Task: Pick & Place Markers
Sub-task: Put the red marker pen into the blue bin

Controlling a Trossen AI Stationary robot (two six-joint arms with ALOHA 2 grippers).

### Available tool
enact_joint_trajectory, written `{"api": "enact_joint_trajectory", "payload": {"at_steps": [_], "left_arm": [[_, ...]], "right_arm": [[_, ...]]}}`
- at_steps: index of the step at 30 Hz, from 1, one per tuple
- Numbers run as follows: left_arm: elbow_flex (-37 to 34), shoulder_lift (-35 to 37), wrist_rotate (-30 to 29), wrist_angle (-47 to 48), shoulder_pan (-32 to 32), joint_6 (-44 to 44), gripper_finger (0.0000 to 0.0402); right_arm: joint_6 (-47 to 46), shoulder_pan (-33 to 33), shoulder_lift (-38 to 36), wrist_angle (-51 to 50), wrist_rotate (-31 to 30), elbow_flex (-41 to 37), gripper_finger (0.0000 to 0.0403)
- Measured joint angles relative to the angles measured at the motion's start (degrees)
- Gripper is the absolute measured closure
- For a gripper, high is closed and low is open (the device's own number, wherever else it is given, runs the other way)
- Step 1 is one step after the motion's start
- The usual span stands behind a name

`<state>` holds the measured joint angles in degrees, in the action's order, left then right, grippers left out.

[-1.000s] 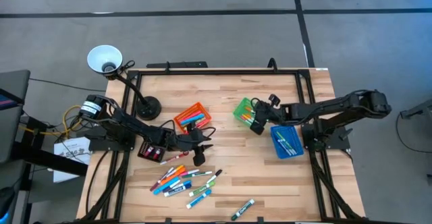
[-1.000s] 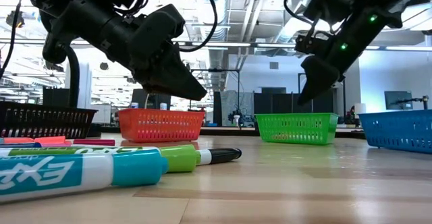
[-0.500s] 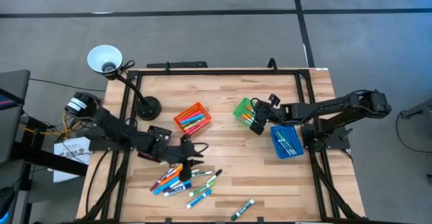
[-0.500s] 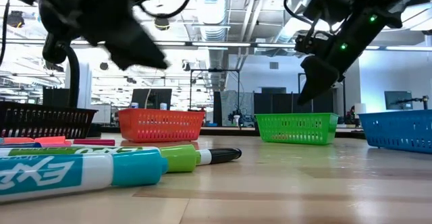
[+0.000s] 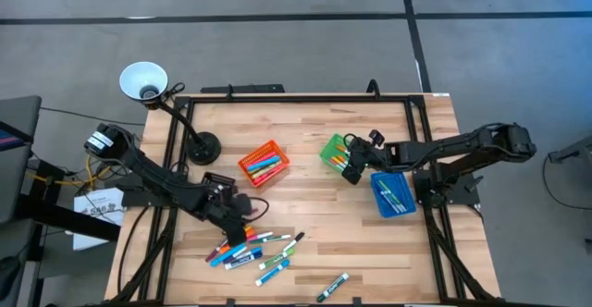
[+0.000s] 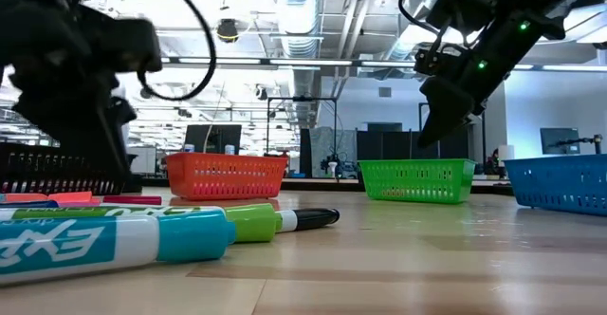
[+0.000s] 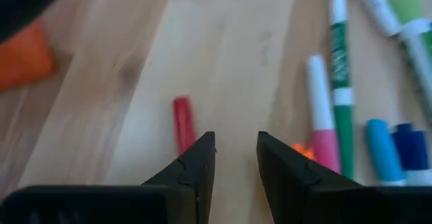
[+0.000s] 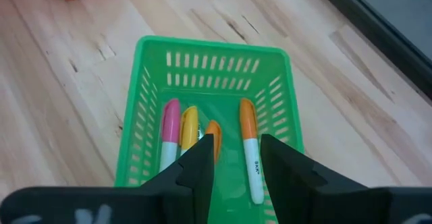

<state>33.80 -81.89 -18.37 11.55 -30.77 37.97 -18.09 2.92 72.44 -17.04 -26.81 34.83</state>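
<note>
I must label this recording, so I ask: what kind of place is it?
Probably a robotics lab or open workshop: exposed ceiling ducts and strip lights overhead, monitors on desks behind, and a wooden table framed by a metal rig.

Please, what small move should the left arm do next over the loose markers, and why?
Probably lower the left claw a little onto one marker. Its fingers stand apart with nothing between them, above bare wood at the edge of the loose markers. A red marker lies just beside one finger. The right claw waits over the green bin.
</note>
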Motion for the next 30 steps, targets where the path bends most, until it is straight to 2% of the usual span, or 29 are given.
{"api": "enact_joint_trajectory", "payload": {"at_steps": [7,17,20,23,26,30], "left_arm": [[-4.0,0.1,0.1,-0.3,0.1,4.5,0.0295],[-5.8,0.2,0.2,-0.9,0.1,4.5,0.0297],[-5.9,0.1,-0.2,-0.9,0.1,4.4,0.031],[-5.9,0.1,-1.3,-1.3,0.1,4.4,0.0341],[-6.0,0.0,-2.4,-2.7,0.0,4.4,0.0374],[-6.1,-0.2,-6.0,-8.0,0.2,4.3,0.0371]], "right_arm": [[0.0,0.0,0.0,0.0,0.0,0.0,0.0289],[0.0,0.0,0.0,0.2,0.0,0.0,0.0289],[0.0,0.0,0.0,0.4,0.0,0.0,0.0289],[0.0,0.0,0.0,1.2,0.1,0.0,0.0289],[0.0,0.1,0.0,4.5,4.1,0.0,0.0289],[0.9,0.0,0.0,13.5,12.8,0.0,0.0289]]}}
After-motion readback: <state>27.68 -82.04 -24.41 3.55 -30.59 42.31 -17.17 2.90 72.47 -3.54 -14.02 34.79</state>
